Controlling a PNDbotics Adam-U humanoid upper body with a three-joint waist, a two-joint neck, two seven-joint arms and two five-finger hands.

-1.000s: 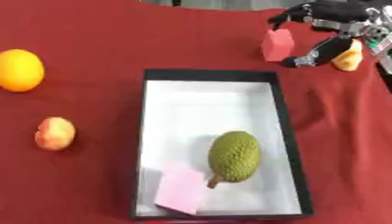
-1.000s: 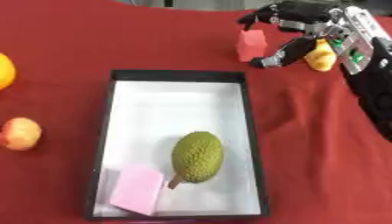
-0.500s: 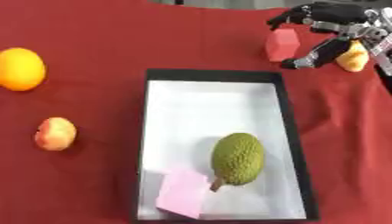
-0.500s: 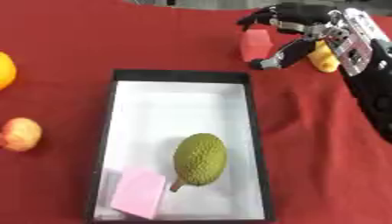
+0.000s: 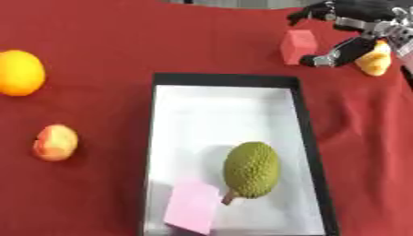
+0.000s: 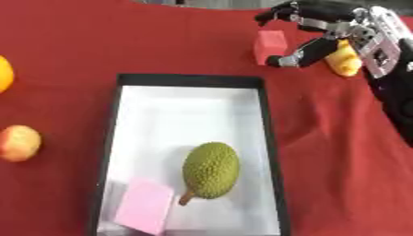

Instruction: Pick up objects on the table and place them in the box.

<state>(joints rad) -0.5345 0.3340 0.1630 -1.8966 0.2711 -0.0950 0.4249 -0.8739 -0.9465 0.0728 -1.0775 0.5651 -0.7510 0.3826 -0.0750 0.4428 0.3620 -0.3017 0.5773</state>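
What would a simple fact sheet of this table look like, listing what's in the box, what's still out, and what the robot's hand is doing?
In box: green bumpy fruit, pink block
Left of box: orange, peach-coloured fruit
Beyond box, far right: red block, yellow object
Right hand: fingers spread around red block, not closed
Surface: red cloth
Left hand: unseen

A red-covered bench carries a black box at its middle, an orange and a peach-coloured fruit towards its left edge, and a red block and a yellow fruit near its far right corner.
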